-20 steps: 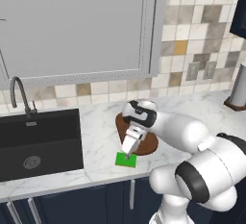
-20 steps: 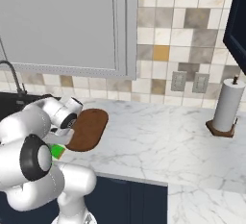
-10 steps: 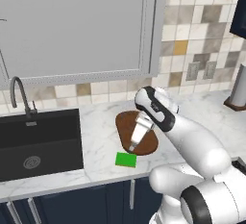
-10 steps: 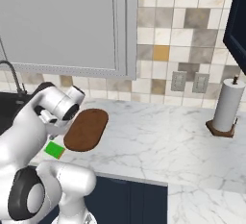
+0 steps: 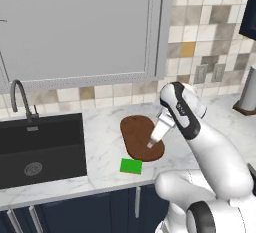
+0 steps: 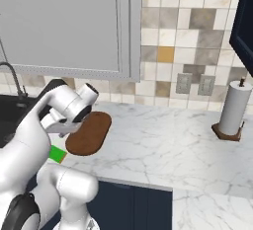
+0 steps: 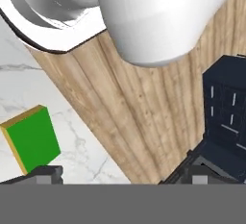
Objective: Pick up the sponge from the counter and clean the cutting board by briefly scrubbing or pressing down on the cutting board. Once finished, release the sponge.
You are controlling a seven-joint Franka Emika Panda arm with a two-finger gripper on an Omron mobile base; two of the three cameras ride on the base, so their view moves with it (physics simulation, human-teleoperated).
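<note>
The green sponge lies flat on the white marble counter, close to its front edge and just in front of the dark brown cutting board. My gripper hangs above the near part of the board, tilted down and toward the sponge, open and holding nothing. From the right base view, the sponge peeks out beside my arm, left of the board, and the gripper hovers over them. In the hand view the sponge, with its yellow edge, sits on the counter above the left fingertip; the gripper spreads wide.
A black sink with a faucet lies to the left of the board. A paper towel holder stands at the far right of the counter. A grey wall cabinet hangs above. Past the counter edge lies wooden floor.
The gripper has opened and let go of the sponge, which stays on the counter. The hand has risen and drawn back over the board.
</note>
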